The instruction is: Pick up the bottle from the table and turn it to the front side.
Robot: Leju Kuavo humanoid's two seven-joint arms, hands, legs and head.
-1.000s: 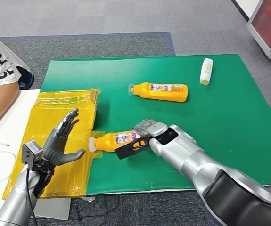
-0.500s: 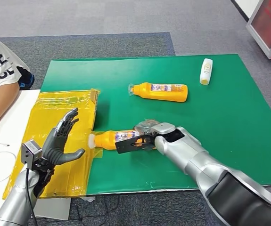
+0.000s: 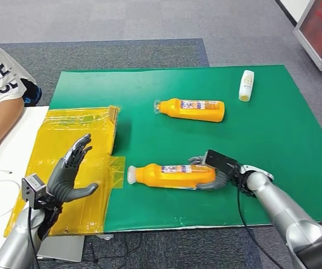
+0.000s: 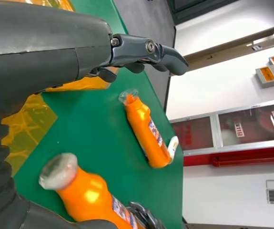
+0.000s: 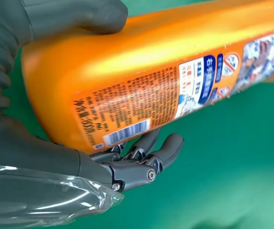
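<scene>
Grey carpet surrounds the table point(image 3: 277, 145), whose top is covered in green; a yellow plastic sheet point(image 3: 66, 162) overlaps its left end, and a person's arm point(image 3: 0, 120) rests beyond that. Near the front edge the nearer orange bottle point(image 3: 172, 175) is held level above the table, cap toward the yellow sheet. A second orange bottle point(image 3: 190, 110) lies well apart toward the back, a small white bottle point(image 3: 246, 85) at the far corner. The right robot hand point(image 3: 218, 174) wraps the nearer bottle's base end, thumb on one face, fingers point(image 5: 153, 157) curled under the other. The left robot hand point(image 3: 68, 174) hovers over the sheet, fingers spread, holding nothing. The bottle looks rigid, glossy and probably slippery; held at the base, its length likely levers against the grip, so a hold nearer the labelled middle seems steadier for turning.
</scene>
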